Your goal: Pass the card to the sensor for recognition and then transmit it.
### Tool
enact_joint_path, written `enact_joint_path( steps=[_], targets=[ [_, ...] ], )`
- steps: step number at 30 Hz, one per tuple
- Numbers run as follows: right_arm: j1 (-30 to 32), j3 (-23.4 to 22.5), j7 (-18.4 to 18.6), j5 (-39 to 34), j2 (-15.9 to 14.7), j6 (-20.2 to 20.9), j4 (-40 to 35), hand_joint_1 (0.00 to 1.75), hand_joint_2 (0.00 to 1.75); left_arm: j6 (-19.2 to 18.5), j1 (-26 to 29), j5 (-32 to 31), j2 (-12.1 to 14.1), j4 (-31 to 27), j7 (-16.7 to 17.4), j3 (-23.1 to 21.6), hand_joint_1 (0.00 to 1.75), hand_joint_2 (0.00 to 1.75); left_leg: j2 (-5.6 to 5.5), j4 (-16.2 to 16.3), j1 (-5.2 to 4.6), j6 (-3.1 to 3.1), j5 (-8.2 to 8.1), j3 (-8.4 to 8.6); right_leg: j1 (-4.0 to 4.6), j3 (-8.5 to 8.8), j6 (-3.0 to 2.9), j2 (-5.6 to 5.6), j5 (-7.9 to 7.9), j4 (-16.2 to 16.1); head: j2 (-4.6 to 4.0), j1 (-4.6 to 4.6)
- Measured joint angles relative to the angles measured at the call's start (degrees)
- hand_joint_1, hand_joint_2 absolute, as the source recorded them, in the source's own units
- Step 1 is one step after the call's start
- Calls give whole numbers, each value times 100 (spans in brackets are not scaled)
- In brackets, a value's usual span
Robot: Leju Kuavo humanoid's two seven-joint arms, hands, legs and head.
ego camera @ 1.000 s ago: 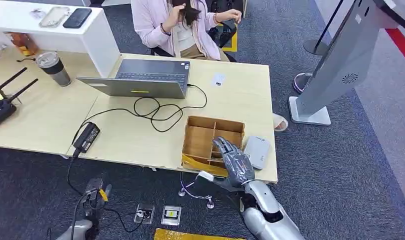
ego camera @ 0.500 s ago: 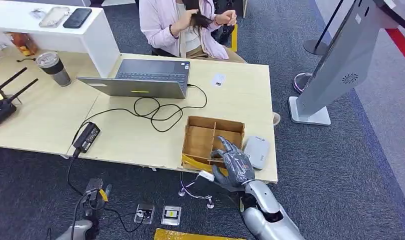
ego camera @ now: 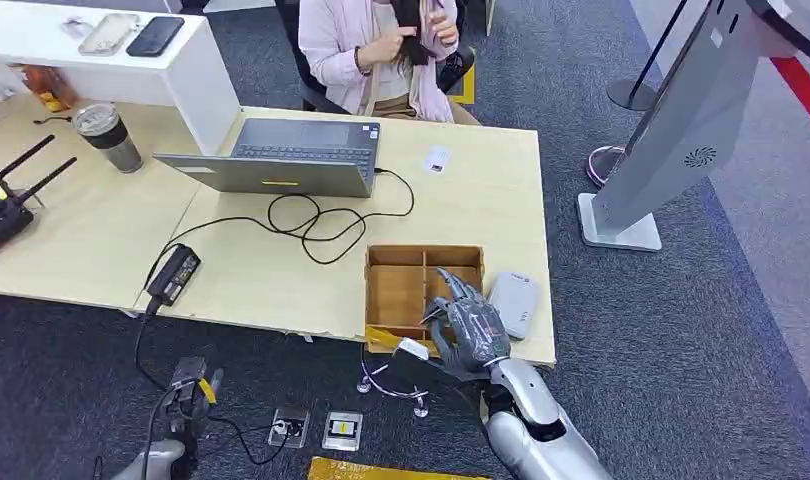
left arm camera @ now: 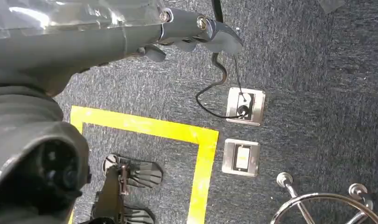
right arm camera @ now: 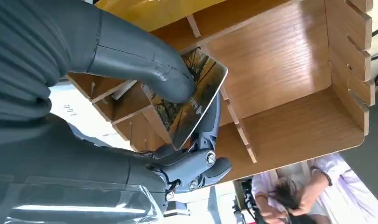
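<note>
In the right wrist view a dark card (right arm camera: 192,100) with a brownish picture is pinched between the thumb and fingers of my right hand (right arm camera: 131,70), tilted over the compartments of the wooden divided box (right arm camera: 280,60). From the head view my right hand (ego camera: 470,329) sits over the near right corner of the wooden box (ego camera: 396,285), covering the card. A grey card sensor (ego camera: 513,303) lies flat on the table just right of the box. My left hand (left arm camera: 192,30) hangs over the carpet with nothing in it, fingers loosely extended.
A laptop (ego camera: 291,155) with a looping black cable (ego camera: 316,220) and power brick (ego camera: 176,272) lies left of the box. A small white card (ego camera: 437,160) lies farther back. A person (ego camera: 381,50) sits behind the table. A grey kiosk stand (ego camera: 671,130) is at the right.
My right hand has curled its fingers and thumb in over the box's near right corner. The box has turned and now sits squarer to the table edge. The person moved their arms.
</note>
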Motion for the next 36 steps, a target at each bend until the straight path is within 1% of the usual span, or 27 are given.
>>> enact_joint_path(
  steps=[6, 11, 13, 16, 23, 25, 28, 32, 36],
  targets=[
    [-1, 0, -22, -13, 22, -50, 59, 175, 175, 7, 0, -31, 0, 0, 0, 0, 0, 0, 0, 0, 0, 0, 0, 1, 0, 0, 0, 0, 0, 0, 0, 0],
    [-8, 0, -44, 4, 22, -225, 63, 175, 175, 7, 0, -68, 0, 0, 0, 0, 0, 0, 0, 0, 0, 0, 0, 1, 0, 0, 0, 1, 0, 0, 0, 0],
    [-51, -4, 0, 134, 22, -352, 50, 175, 175, -4, 0, -90, 0, 0, -7, 0, 0, 0, 0, 0, 0, 0, 0, 1, 0, -1, 0, 1, 0, 0, 0, 0],
    [-152, -77, 123, 438, 20, -354, -140, 175, 175, -7, -1, -147, 0, 0, -26, 0, 0, 0, 0, 0, 0, 0, 1, 1, 0, -1, 0, 2, 1, 0, 0, 0],
    [-735, -440, 168, 820, -44, 0, -706, 175, 175, -26, -23, -317, -2, 0, -28, -4, 0, 0, 2, 2, 0, -2, 3, 5, 0, -1, 1, 3, 5, 0, 0, 0],
    [-897, -529, 164, 800, -61, 127, -809, 175, 175, -26, -38, -363, -7, 0, -26, -9, 0, 0, 2, 2, 0, -2, 3, 5, -1, -1, 0, 4, 7, 0, 0, -2],
    [-1108, -651, 109, 573, -77, 247, -835, 175, 175, -37, -85, -439, -31, -2, 13, -18, 0, 0, 1, 2, 0, -2, 3, 4, -1, -1, 0, 3, 7, 0, 0, 2],
    [-1308, -706, -50, 398, -66, 118, -765, 175, 175, -87, -171, -566, -63, -4, 92, -22, 0, 0, 1, 2, 0, -2, 3, 3, 0, -1, 0, 3, 7, 1, 0, 0],
    [-1572, -706, -127, 369, 46, -67, -442, 175, 175, -120, -267, -673, -101, -13, 168, -33, 0, 0, 1, 2, 0, -2, 3, 2, 0, -2, 0, 3, 7, 1, 0, 0]
  ],
)
